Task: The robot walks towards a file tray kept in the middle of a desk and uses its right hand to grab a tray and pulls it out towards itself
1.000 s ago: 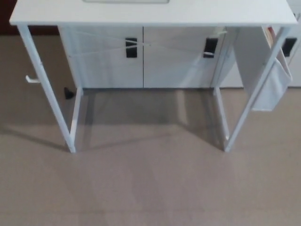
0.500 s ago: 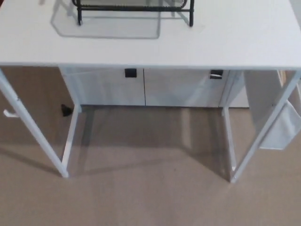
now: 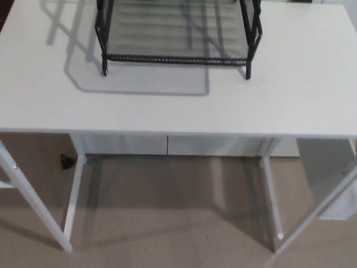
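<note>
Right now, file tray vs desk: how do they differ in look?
The file tray is black; the desk is white. The file tray is open wire mesh you can see through; the desk top is a solid flat board. The file tray stands on short feet at the far middle of the top; the desk stands on slanted legs on the carpet. Both are cut off by the picture's edges.

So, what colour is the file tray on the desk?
Black wire mesh, file tray, seen in the head view, on the white desk.
</note>
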`<state>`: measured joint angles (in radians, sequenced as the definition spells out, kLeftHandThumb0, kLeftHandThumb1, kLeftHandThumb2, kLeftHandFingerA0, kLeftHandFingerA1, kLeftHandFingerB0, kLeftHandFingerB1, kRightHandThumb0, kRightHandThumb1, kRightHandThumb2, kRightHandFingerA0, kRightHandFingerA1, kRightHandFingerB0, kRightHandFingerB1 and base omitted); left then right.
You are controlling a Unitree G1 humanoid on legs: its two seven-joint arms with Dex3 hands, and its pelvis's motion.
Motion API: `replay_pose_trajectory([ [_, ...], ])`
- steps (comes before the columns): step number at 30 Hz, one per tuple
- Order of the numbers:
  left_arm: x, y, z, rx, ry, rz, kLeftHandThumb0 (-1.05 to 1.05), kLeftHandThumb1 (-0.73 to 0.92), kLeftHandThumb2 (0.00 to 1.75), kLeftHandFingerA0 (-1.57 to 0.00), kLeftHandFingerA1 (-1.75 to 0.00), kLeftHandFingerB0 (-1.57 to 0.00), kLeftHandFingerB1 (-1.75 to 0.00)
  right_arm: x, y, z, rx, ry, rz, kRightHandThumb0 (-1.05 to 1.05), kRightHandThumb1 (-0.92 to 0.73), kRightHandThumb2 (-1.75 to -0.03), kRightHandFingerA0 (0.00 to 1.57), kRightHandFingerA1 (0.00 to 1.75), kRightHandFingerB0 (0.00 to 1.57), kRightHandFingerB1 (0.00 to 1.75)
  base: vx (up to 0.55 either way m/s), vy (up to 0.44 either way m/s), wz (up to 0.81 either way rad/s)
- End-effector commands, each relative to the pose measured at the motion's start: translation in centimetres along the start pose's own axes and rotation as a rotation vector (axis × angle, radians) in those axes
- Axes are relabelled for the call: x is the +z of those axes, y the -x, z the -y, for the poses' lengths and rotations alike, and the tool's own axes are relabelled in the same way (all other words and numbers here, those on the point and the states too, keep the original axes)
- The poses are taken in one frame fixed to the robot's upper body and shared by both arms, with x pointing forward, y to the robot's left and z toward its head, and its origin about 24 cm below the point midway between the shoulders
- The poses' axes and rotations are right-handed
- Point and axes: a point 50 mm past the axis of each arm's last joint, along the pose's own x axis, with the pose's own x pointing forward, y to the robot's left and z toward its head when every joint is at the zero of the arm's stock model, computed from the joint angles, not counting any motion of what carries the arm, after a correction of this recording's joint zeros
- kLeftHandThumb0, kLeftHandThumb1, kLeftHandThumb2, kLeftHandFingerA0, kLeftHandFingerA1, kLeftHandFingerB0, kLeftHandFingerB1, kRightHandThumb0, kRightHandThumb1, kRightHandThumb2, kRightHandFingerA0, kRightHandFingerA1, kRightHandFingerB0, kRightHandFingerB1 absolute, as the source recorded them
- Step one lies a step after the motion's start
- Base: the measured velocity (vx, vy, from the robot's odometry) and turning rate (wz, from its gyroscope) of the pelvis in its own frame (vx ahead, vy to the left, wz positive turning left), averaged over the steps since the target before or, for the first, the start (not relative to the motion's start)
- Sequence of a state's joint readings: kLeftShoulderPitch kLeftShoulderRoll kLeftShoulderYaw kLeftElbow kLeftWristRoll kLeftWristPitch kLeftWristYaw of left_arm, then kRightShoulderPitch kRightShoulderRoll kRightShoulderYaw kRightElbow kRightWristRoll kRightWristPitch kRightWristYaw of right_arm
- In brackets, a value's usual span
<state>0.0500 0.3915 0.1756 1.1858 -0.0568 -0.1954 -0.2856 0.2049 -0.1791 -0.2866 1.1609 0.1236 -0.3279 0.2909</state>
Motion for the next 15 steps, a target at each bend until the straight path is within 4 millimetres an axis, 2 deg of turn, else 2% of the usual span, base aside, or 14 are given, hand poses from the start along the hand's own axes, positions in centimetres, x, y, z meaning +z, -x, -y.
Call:
replay_pose_trajectory([
  [1,-0.09,0.17,-0.29,-0.02,-0.044,-0.009,-0.26,0.31,0.74,-0.45,-0.4,-0.35,-0.36,-0.07,0.51,0.7,-0.006,0.008,0.029,-0.21,-0.34,-0.84,0.47,0.66,0.2,0.53,0.13,-0.044,0.06],
  [2,-0.14,0.16,-0.3,-0.027,-0.066,-0.022,-0.27,0.32,0.71,-0.46,-0.4,-0.35,-0.35,-0.15,0.57,0.62,-0.014,0.019,0.03,-0.27,-0.53,-0.56,0.56,0.54,0.32,0.4,0.11,-0.077,0.02],
  [3,-0.28,0.19,-0.33,-0.038,-0.078,-0.039,-0.27,0.31,0.71,-0.46,-0.41,-0.33,-0.36,-0.34,0.72,0.67,-0.006,0.018,0.028,-0.22,-0.34,-0.84,0.48,0.66,0.2,0.53,0.11,-0.113,0.06],
  [4,-0.32,0.19,-0.33,-0.042,-0.095,-0.049,-0.29,0.31,0.7,-0.46,-0.41,-0.32,-0.36,-0.36,0.74,0.67,-0.006,0.019,0.029,-0.28,-0.51,-0.55,0.54,0.53,0.31,0.39,0.03,-0.132,0.06],
  [6,-0.49,0.23,-0.3,-0.047,-0.143,-0.065,-0.29,0.3,0.69,-0.48,-0.43,-0.33,-0.37,-0.49,0.76,0.75,-0.011,0.02,0.019,-0.28,-0.51,-0.55,0.56,0.54,0.32,0.4,0.15,-0.156,-0.03],
  [11,-0.83,0.29,-0.3,-0.053,-0.138,-0.086,-0.2,0.3,0.67,-0.47,-0.42,-0.33,-0.36,-0.72,0.77,0.79,-0.022,0.009,0.002,-0.26,-0.52,-0.55,0.54,0.53,0.31,0.39,0.18,-0.119,0.07],
  [12,-0.95,0.35,-0.35,-0.053,-0.143,-0.089,-0.21,0.3,0.66,-0.48,-0.43,-0.33,-0.36,-0.85,0.94,0.72,-0.015,0.011,0.009,-0.27,-0.52,-0.55,0.56,0.53,0.31,0.39,0.04,-0.069,-0.07],
  [13,-1.0,0.38,-0.37,-0.055,-0.147,-0.09,-0.24,0.29,0.66,-0.51,-0.43,-0.33,-0.36,-0.91,1.01,0.69,-0.012,0.014,0.011,-0.21,-0.37,-0.85,0.45,0.64,0.19,0.52,0.0,0.0,0.0],
  [14,-0.99,0.39,-0.36,-0.057,-0.15,-0.089,-0.24,0.29,0.66,-0.51,-0.43,-0.33,-0.36,-0.9,1.05,0.66,-0.01,0.018,0.014,-0.21,-0.37,-0.85,0.45,0.64,0.19,0.52,0.0,0.0,0.0],
  [15,-1.0,0.4,-0.35,-0.065,-0.157,-0.089,-0.26,0.3,0.66,-0.52,-0.44,-0.33,-0.36,-0.87,0.96,0.78,-0.015,0.033,0.003,-0.29,-0.53,-0.55,0.55,0.51,0.32,0.38,0.0,0.0,0.0],
])
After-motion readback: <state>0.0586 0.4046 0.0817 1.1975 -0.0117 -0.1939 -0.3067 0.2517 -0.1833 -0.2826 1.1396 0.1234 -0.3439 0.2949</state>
